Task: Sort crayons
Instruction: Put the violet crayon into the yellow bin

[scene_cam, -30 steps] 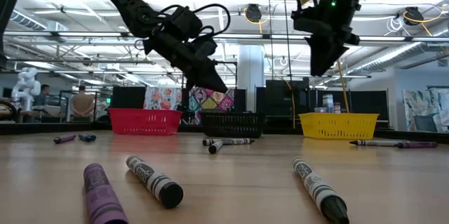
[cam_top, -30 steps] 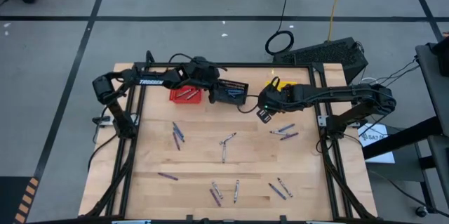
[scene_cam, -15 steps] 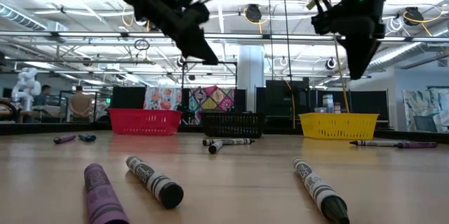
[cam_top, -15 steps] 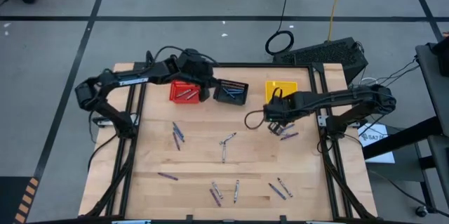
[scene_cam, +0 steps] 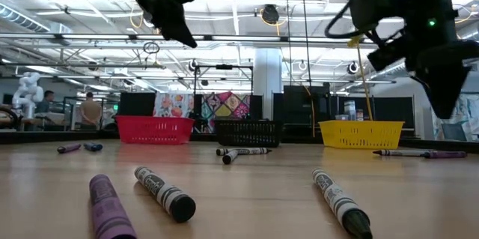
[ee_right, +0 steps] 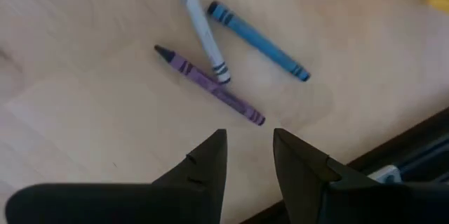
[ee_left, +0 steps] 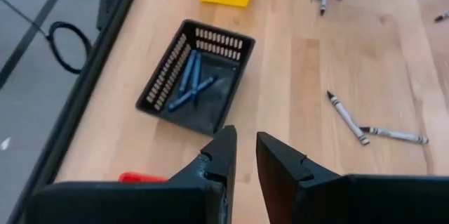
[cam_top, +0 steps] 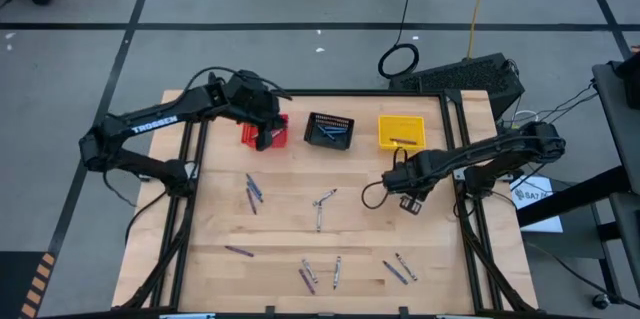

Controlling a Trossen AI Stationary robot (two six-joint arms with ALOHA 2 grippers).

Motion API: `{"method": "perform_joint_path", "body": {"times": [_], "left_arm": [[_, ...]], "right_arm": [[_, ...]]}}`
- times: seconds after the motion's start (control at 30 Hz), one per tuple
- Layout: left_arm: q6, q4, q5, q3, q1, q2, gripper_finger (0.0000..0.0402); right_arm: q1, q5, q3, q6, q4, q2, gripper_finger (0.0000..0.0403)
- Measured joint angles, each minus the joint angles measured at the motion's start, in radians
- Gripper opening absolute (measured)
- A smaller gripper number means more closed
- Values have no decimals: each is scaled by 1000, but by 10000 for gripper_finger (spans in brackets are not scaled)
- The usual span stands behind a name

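Observation:
Crayons lie loose on the wooden table [cam_top: 290, 229]: a blue-purple pair [cam_top: 252, 191], a grey pair [cam_top: 321, 204], and several near the front edge [cam_top: 320, 275]. My right gripper [ee_right: 249, 143] hangs open, pointing down, just short of a purple crayon [ee_right: 210, 87], a grey one [ee_right: 200, 31] and a blue one [ee_right: 257, 40]. My left gripper [ee_left: 243, 143] is raised over the red basket [cam_top: 275, 139], open by a narrow gap, with nothing between its fingers. The black basket [ee_left: 193, 76] holds blue crayons. A crayon also lies in the yellow basket [cam_top: 401, 131].
The three mesh baskets stand in a row along the table's far edge. A black frame rail [cam_top: 465, 229] borders the table on the right, close to my right gripper. In the low view, crayons [scene_cam: 165, 192] lie close to the camera at the near edge.
My left gripper has risen and drawn back from over the black basket toward the table's left, ending over the red basket. My right gripper has left the yellow basket, gone toward the near right and down, and turned to point down over the three crayons there.

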Motion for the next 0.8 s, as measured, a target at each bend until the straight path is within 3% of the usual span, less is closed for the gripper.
{"method": "perform_joint_path", "body": {"times": [0.27,0.53,0.8], "left_arm": [[-3,-66,-31,0,1,-11,61],[-44,-106,-31,0,-17,-7,61],[-64,-126,-31,-1,-34,-7,61]], "right_arm": [[51,-73,-28,-63,5,-15,105],[77,-68,-29,-224,71,-126,105],[76,-43,-122,-207,165,-236,105]]}}
